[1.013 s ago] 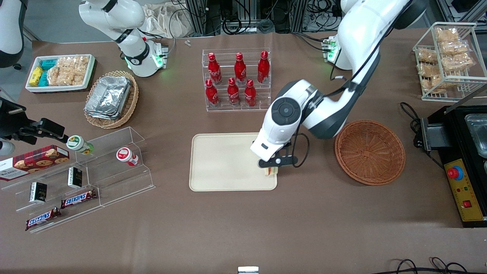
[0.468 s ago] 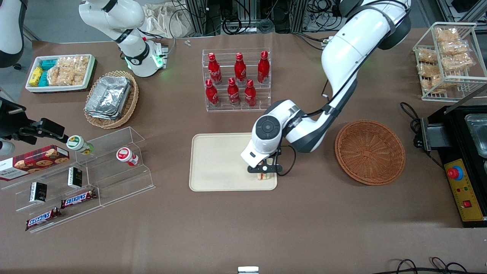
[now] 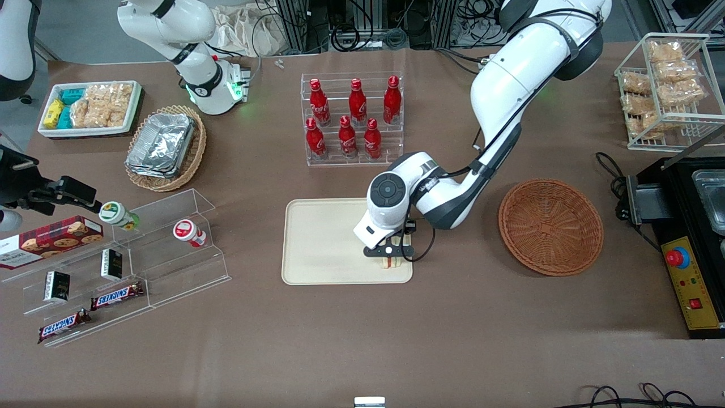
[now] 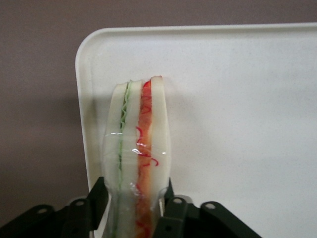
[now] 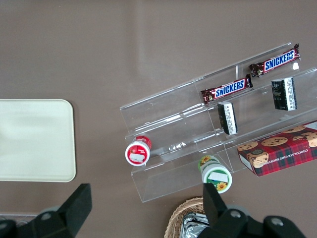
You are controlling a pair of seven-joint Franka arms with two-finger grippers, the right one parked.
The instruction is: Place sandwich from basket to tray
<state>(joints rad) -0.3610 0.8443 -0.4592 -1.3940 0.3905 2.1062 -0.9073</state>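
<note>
Triangular white-bread sandwich (image 4: 136, 148) with red and green filling was pinched edge-up in the pincer (image 3: 391, 256), over the cream rectangular plastic tray (image 3: 323, 243) corner.

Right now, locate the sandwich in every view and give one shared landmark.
Front view: sandwich in the gripper, over the tray corner nearest the basket.
Left wrist view: sandwich on edge between the fingers.
Right wrist view: not in it.
Shared landmark: the tray.

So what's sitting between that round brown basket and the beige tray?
Only bare table, in the front view: basket, tray. The gripper holds the sandwich.
</note>
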